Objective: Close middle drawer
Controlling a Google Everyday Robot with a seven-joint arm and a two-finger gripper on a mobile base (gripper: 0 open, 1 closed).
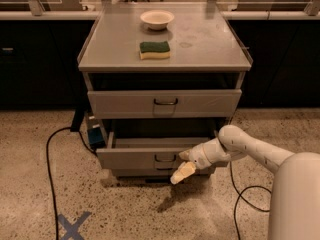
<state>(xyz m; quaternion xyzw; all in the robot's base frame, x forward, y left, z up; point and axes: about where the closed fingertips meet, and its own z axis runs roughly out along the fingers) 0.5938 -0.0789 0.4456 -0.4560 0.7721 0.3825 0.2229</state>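
The middle drawer is a shallow grey drawer pulled out from the cabinet, with a small dark wire handle at its centre. My gripper is at the drawer's front panel, just right of the handle. It is open and holds nothing: one cream finger points down-left over the panel's lower edge. My white arm reaches in from the right.
The taller-fronted drawer sits above, and the lowest drawer front sits below. A white bowl and a green-yellow sponge lie on the cabinet top. A black cable and a blue box are at the left, and another cable at the right.
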